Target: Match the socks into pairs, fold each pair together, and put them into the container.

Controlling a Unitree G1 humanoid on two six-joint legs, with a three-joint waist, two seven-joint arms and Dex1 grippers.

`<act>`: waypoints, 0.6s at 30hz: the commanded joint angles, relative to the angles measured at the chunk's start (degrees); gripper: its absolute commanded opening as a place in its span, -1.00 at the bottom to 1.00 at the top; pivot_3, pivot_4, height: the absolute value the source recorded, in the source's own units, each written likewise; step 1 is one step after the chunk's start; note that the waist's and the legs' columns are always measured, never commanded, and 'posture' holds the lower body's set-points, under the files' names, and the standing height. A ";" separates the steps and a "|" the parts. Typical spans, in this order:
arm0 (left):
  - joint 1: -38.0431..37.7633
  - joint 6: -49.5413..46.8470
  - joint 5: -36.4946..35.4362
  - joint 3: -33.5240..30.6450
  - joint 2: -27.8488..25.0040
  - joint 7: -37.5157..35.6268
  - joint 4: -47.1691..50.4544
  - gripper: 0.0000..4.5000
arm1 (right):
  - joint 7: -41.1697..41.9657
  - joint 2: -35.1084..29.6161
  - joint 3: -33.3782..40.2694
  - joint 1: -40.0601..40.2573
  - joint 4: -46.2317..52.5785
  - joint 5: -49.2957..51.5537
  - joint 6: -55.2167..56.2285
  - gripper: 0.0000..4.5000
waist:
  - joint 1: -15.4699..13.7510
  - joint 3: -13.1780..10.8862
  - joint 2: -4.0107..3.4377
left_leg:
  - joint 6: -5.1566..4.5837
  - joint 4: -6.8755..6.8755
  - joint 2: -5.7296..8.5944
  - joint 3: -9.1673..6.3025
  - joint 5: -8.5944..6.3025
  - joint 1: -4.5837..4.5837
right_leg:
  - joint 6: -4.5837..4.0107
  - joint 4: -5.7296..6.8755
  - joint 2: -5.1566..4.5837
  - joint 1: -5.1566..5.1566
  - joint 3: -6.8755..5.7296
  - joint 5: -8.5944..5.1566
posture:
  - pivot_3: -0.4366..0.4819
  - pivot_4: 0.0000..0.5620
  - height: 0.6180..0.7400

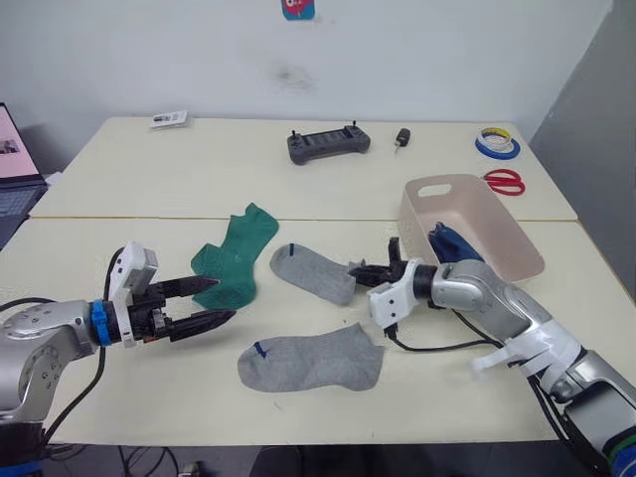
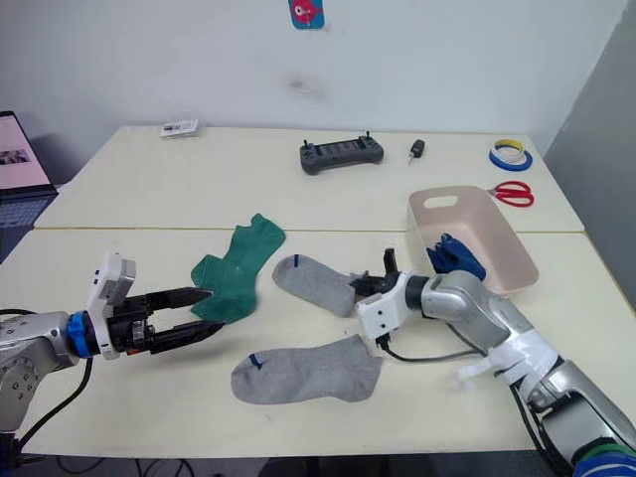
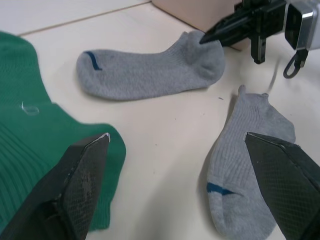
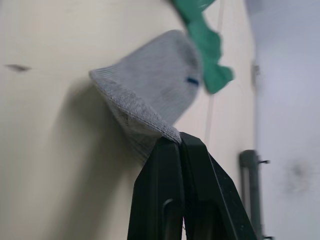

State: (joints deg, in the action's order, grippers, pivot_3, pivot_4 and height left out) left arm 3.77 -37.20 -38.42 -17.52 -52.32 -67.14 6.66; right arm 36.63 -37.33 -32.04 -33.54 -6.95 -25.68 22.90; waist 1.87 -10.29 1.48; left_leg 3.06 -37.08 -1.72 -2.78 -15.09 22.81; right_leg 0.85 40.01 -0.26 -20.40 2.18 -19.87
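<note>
R gripper [image 1: 360, 270] is pinched on the cuff of the far grey sock [image 1: 311, 270], so lift low & lay it square on the near grey sock [image 1: 310, 362] w/ cuffs aligned, while L gripper [image 1: 211, 301] waits spread, container [image 1: 509, 248] just beyond.

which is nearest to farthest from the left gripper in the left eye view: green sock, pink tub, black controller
1. Green sock, just ahead of the left gripper, which has its fingers open.
2. Black controller, on the far table, toward the middle.
3. Pink tub, far across on the robot's right side.
</note>
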 commanded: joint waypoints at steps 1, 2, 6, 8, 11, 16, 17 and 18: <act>4.03 -2.98 -2.24 0.81 0.90 2.03 1.61 1.00 | 2.70 -0.22 3.17 1.41 3.58 1.53 -3.14 -0.99 | -0.23 -0.01 0.00 | 0.00 -0.01 0.01 -0.03 0.00 0.03 | 0.00 -0.01 0.00 0.00 -0.04 0.00 | -0.05 -0.47 1.00; 5.22 -3.47 -2.25 1.53 1.40 2.56 1.68 1.00 | 2.96 -0.03 3.79 1.90 4.19 1.63 -4.15 -0.90 | -0.24 -0.01 0.00 | 0.00 -0.03 0.01 -0.03 0.00 0.04 | 0.00 -0.01 -0.01 -0.01 -0.04 0.00 | -0.05 -0.47 1.00; 9.30 -4.80 -1.92 3.52 3.07 4.41 1.02 1.00 | 4.78 -0.38 5.55 2.95 6.65 1.65 -6.27 -0.39 | -0.13 0.00 0.00 | 0.01 -0.03 0.02 -0.03 0.01 0.04 | 0.00 -0.01 -0.01 0.00 -0.03 0.00 | -0.05 -0.47 1.00; 10.84 -4.89 -1.57 4.22 3.64 4.93 0.40 1.00 | 5.96 -0.78 6.36 3.45 8.37 1.53 -7.18 -0.09 | 0.01 -0.01 0.00 | 0.01 -0.02 0.00 -0.03 0.01 0.03 | 0.00 -0.01 0.01 -0.01 -0.02 0.00 | -0.05 -0.47 1.00; 13.85 -4.58 -0.09 6.35 4.41 5.85 -0.66 1.00 | 8.07 -1.84 8.40 4.80 12.98 2.70 -9.28 0.37 | -0.08 -0.01 -0.01 | 0.01 -0.02 -0.01 -0.04 0.01 0.03 | 0.00 0.00 0.04 -0.03 -0.01 0.00 | -0.05 -0.47 1.00; 20.10 -1.84 5.85 11.54 6.02 8.29 -4.95 1.00 | 11.01 -3.17 11.39 8.33 20.37 5.54 -12.46 0.37 | -0.25 0.00 0.00 | 0.01 -0.05 0.03 -0.04 0.01 0.04 | 0.00 -0.03 0.02 0.02 -0.03 0.00 | -0.05 -0.47 1.00; 21.86 -0.97 7.86 12.81 6.87 9.82 -6.75 1.00 | 11.63 -3.36 12.09 9.43 22.07 6.46 -13.81 0.37 | -0.34 0.00 0.00 | 0.01 -0.05 0.04 -0.05 0.01 0.03 | 0.00 -0.03 0.02 0.04 -0.04 0.00 | -0.05 -0.47 1.00; 23.56 -0.39 9.83 13.99 7.73 11.45 -8.59 1.00 | 12.20 -3.45 12.81 10.43 23.66 7.47 -15.03 0.37 | -0.39 0.00 0.00 | 0.01 -0.07 0.04 -0.06 0.01 0.04 | 0.00 -0.04 0.02 0.05 -0.06 0.00 | -0.05 -0.47 1.00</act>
State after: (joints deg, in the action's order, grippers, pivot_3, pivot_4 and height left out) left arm 25.35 -39.32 -31.31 -4.34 -44.93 -57.82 -0.47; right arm 47.86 -40.28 -21.50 -23.63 12.97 -20.56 9.44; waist 1.48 -10.29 1.49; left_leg 3.07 -37.16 -1.68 -2.85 -15.08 22.85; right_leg 0.85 39.97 -0.24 -20.34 2.11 -19.87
